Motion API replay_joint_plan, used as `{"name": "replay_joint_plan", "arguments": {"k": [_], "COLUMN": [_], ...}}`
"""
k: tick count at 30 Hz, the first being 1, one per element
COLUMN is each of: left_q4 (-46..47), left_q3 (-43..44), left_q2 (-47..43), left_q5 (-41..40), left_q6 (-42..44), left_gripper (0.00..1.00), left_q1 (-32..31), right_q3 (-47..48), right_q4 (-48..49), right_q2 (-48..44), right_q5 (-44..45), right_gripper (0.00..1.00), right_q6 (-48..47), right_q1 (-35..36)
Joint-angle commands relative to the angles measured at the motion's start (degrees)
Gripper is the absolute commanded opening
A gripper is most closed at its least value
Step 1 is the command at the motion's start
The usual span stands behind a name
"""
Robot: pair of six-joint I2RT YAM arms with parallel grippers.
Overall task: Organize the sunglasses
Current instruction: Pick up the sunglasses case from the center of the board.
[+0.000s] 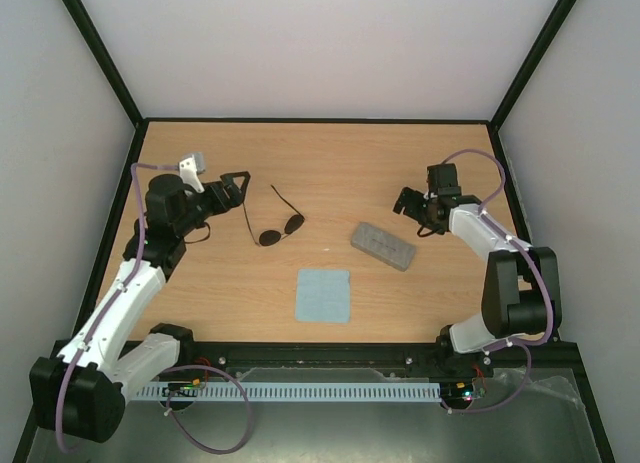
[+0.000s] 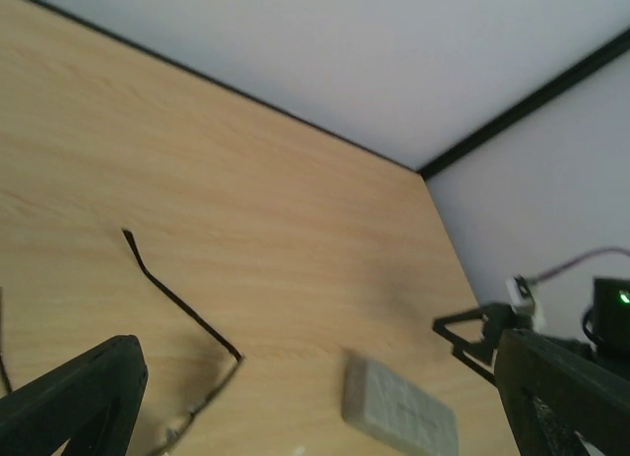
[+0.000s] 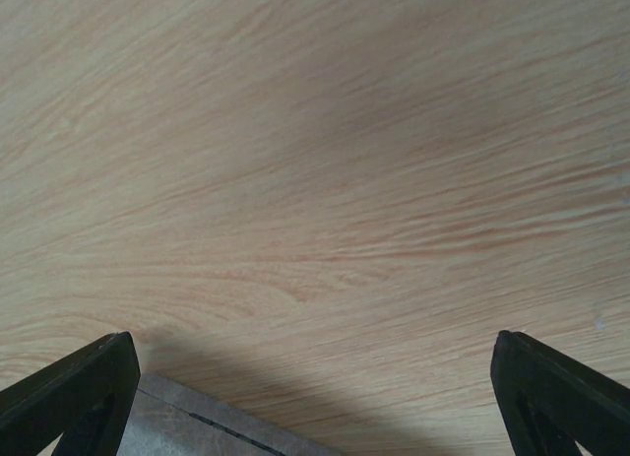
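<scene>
Nothing organized yet: sunglasses [image 1: 280,228] lie unfolded on the desk [image 1: 330,163] beside the closed case [image 1: 383,246], with left pincer [image 2: 315,338] and right pincer [image 3: 310,335] open, empty.

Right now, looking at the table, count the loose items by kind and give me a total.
Sunglasses: 1
Grey case: 1
Light blue cloth: 1
Total: 3
</scene>
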Motion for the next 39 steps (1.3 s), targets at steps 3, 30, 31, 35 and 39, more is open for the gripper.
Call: {"name": "replay_joint_plan", "arguments": {"k": [3, 30, 31, 35, 39], "left_q4": [8.32, 6.89, 6.80, 6.29, 5.01], "left_q3": [-4.96, -4.16, -4.07, -3.76, -3.11], "left_q2": [0.11, 0.95, 1.02, 1.71, 2.23], "left_q5": [10.47, 9.57, 9.46, 9.06, 8.37], "left_q6": [-5.76, -5.26, -5.23, -5.00, -4.38], "left_gripper": [1.00, 1.00, 1.00, 1.00, 1.00], "left_q1": [0.00, -4.34, -4.64, -5.22, -5.51], "right_q3": [-6.36, -19.35, -19.38, -18.98, -16.78], "right_q4": [3.56, 3.19, 3.10, 2.04, -0.79], "right_q2": [-0.38, -17.11, -17.34, -18.23, -18.97], "right_q5": [-1.64, -5.05, -5.07, -4.06, -1.02], "right_gripper": [0.99, 0.99, 0.99, 0.99, 0.99], "right_q6": [2.83, 8.14, 8.38, 8.76, 7.57], "right_q1": [4.36, 14.13, 14.54, 15.91, 15.98]}}
